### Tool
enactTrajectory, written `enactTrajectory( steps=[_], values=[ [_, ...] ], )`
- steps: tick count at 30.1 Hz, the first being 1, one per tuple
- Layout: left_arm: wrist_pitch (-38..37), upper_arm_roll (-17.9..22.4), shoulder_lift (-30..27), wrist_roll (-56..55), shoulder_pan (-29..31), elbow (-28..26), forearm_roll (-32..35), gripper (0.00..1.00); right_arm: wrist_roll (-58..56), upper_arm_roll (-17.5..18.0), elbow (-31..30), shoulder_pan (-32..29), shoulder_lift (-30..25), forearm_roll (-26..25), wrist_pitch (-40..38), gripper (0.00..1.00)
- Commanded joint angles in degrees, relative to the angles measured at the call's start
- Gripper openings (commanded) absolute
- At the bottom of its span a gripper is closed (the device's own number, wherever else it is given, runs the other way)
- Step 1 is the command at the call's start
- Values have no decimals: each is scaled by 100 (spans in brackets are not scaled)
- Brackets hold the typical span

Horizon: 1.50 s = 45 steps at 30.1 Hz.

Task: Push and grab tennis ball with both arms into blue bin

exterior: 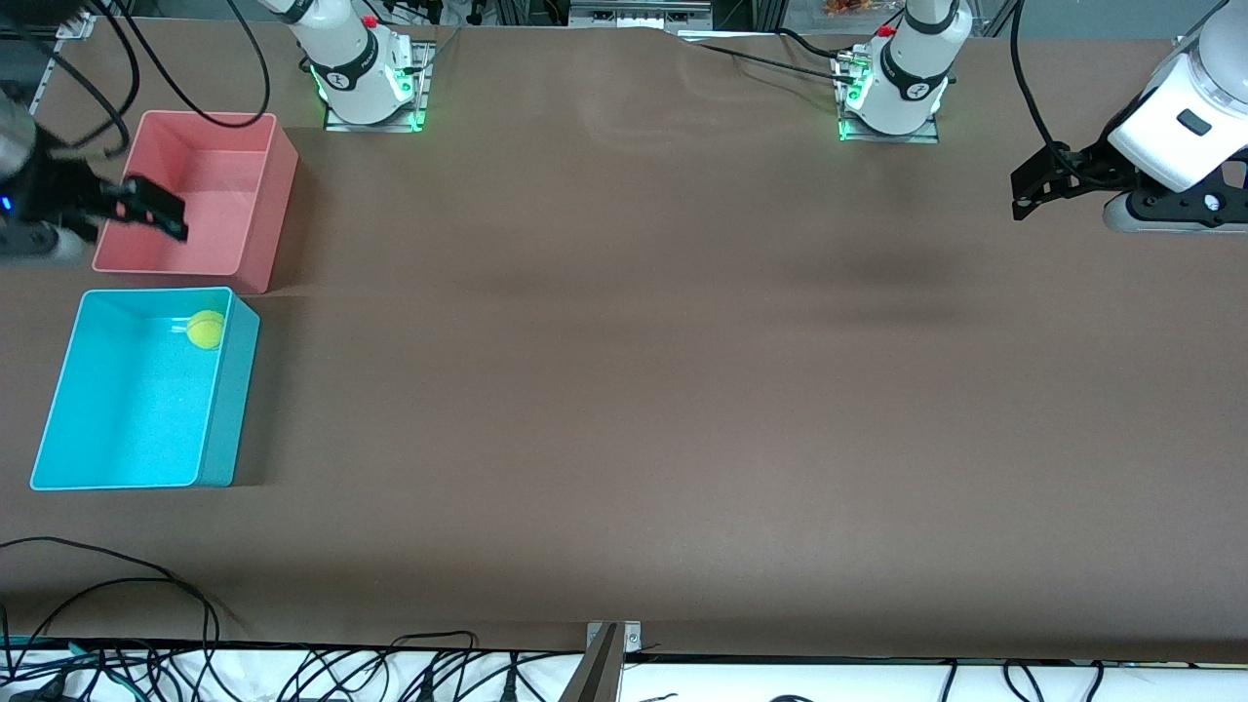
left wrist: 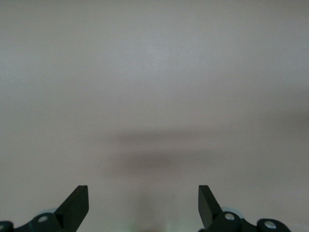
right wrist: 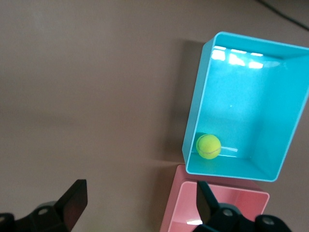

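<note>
The small fuzzy yellow-green tennis ball lay inside the bright cyan-blue rectangular plastic bin. The right gripper was held over the neighbouring pink-red bin, fingers apart; the left gripper waited well apart, also spread.

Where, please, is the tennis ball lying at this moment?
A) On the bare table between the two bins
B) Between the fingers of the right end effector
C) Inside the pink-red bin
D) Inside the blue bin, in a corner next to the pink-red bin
D: the tennis ball rests on the floor of the blue bin, in the corner nearest the pink-red bin, held by neither end effector.
</note>
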Motion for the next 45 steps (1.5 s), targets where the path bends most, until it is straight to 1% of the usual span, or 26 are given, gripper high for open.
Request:
enactTrajectory(
  steps=[1, 4, 7, 10, 14, 19, 31, 45],
  values=[
    [-74, 8, 89, -33, -35, 197, 133, 100, 579, 109, -806, -193, -514, 251, 361, 100],
    [-74, 8, 89, -33, -35, 197, 133, 100, 570, 153, -877, -290, -514, 277, 546, 100],
    [-74, 8, 89, -33, -27, 188, 133, 100, 351, 214, -921, -466, -479, 242, 889, 100],
    [-74, 8, 89, -33, -27, 197, 133, 100, -114, 206, -877, -493, -401, 225, 1056, 100],
    [-74, 8, 89, -33, -27, 188, 133, 100, -168, 214, -833, -519, -295, 233, 1276, 100],
    [-74, 8, 89, -33, -18, 188, 124, 100, -274, 223, -780, -589, -277, 251, 1198, 100],
    [-74, 8, 89, -33, -18, 188, 133, 100, -432, 232, -736, -598, -295, 260, 565, 100],
    [-74, 8, 98, -33, -18, 188, 124, 100, -371, 232, -736, -598, -295, 277, 547, 100]
  ],
)
